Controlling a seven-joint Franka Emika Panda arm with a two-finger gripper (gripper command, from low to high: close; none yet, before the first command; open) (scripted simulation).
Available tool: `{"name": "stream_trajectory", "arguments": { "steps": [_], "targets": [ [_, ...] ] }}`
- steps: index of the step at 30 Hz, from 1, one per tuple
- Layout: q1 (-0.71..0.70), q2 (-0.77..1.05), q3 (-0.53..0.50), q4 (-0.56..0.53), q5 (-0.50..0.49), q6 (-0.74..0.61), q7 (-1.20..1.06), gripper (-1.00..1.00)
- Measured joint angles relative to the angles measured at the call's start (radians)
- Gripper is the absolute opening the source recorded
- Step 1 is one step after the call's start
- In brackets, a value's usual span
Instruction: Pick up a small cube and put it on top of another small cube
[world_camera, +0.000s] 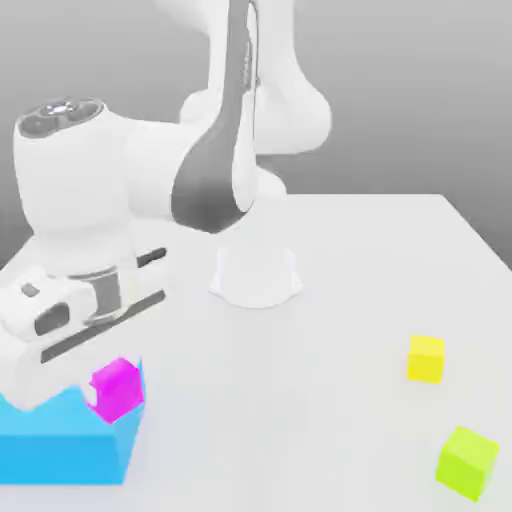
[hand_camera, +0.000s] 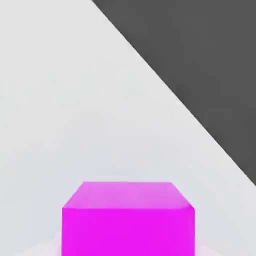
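Observation:
The small cube (world_camera: 117, 388) is bright magenta-pink and sits at the tip of my gripper (world_camera: 108, 393), near the exterior view's lower left. The white hand reaches down from the upper left, and a pale finger (world_camera: 91, 396) presses against the cube's side. The gripper is shut on the cube. In the hand view the same magenta cube (hand_camera: 128, 220) lies close up, with the pale table stretching beyond it. In the exterior view the cube overlaps the right top corner of the big blue block (world_camera: 60, 450). Whether the cube is off the table I cannot tell.
A yellow cube (world_camera: 426, 358) and a lime-green cube (world_camera: 467, 462) stand on the white table (world_camera: 330, 400) at the exterior view's right. The arm's round white base (world_camera: 255, 275) stands mid-table. A dark area (hand_camera: 200, 60) lies past the table's edge.

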Motion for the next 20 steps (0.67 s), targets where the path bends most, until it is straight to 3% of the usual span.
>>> {"name": "stream_trajectory", "arguments": {
  "steps": [11,16,17,20],
  "targets": [
    [-0.178,-0.358,0.027,-0.222,-0.205,-0.111,0.299,-1.0],
    [-0.174,-0.248,0.005,-0.277,-0.183,0.053,0.291,-1.0],
    [-0.172,-0.219,0.0,-0.285,-0.177,0.089,0.286,1.0],
    [-0.172,-0.219,0.0,-0.285,-0.177,0.089,0.286,1.0]
  ]
}}
